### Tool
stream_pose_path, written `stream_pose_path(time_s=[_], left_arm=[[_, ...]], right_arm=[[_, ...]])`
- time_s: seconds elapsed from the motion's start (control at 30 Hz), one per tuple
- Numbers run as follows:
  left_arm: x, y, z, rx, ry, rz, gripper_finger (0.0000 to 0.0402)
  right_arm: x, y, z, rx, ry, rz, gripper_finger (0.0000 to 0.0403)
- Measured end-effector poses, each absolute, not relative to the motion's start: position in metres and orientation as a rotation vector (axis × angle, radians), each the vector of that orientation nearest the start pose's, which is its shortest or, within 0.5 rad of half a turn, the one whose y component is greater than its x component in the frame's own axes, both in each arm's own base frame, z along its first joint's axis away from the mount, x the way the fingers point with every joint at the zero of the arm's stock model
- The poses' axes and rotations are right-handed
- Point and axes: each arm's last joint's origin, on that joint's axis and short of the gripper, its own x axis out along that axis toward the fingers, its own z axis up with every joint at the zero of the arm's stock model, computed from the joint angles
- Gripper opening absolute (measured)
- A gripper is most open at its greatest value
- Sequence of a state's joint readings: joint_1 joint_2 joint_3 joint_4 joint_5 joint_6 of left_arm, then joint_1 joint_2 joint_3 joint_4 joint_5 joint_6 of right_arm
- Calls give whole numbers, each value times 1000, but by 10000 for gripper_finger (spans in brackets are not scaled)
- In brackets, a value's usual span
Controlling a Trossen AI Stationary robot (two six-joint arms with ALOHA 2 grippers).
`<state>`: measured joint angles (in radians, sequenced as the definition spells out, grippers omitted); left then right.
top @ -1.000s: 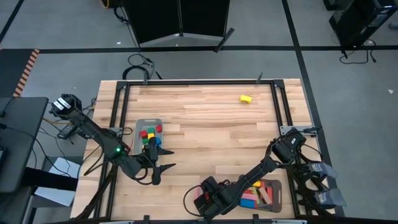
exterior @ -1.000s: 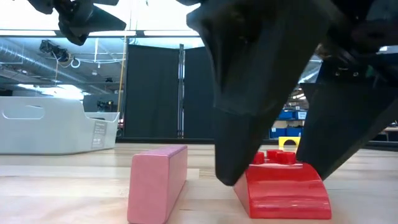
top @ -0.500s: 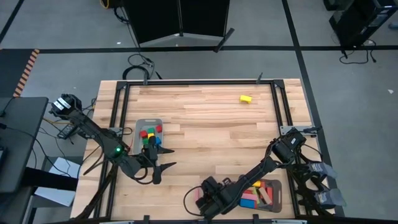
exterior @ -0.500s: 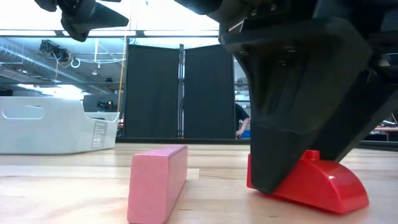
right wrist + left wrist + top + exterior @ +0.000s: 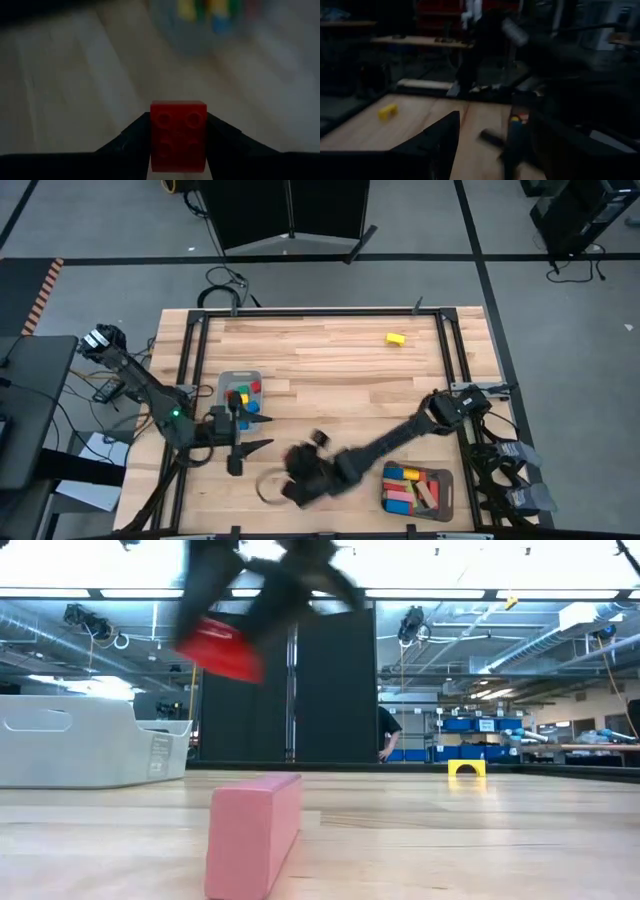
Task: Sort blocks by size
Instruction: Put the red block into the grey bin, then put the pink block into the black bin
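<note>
Right wrist view shows the right gripper clamped on a red block, lifted above the table near its front edge. The grip looks deep (judging by the fingers reaching along most of its sides), so a fast swing is unlikely to fling it. The left gripper, fingers spread, hovers beside the left tray and could block that path. A pink bar and yellow block remain loose.

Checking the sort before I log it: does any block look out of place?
Yes. A yellow block lies alone at the table's far side, away from both trays. A pink block also stands by itself on the bare wood.
</note>
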<state>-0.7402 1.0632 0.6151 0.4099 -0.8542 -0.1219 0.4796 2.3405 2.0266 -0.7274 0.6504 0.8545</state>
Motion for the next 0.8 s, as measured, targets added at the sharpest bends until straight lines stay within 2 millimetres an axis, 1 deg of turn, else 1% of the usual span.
stream_pose_path(time_s=[0.07, 0.2, 0.3, 0.4, 0.47, 0.53, 0.6, 0.7, 0.8], left_arm=[[173, -136, 287, -75, -10, 87, 243], [154, -136, 301, -31, -52, 80, 243], [142, -135, 305, 6, -72, 100, 243], [130, -131, 305, 25, -81, 131, 243], [125, -127, 306, 25, -84, 167, 243], [120, -122, 304, 30, -80, 194, 243], [117, -118, 302, 26, -80, 211, 243], [113, -112, 299, 21, -80, 221, 243], [110, -108, 296, 25, -68, 226, 243]], right_arm=[[476, 196, 205, 175, 628, -447, 153], [516, 146, 223, 86, 411, -376, 153], [536, 107, 223, 73, 312, -325, 153], [545, 69, 224, 93, 296, -288, 153], [551, 49, 221, 126, 292, -240, 167], [553, 34, 215, 156, 303, -217, 207], [557, 26, 209, 167, 279, -201, 254], [559, 25, 212, 146, 238, -183, 312], [557, 29, 221, 83, 221, -202, 337]])
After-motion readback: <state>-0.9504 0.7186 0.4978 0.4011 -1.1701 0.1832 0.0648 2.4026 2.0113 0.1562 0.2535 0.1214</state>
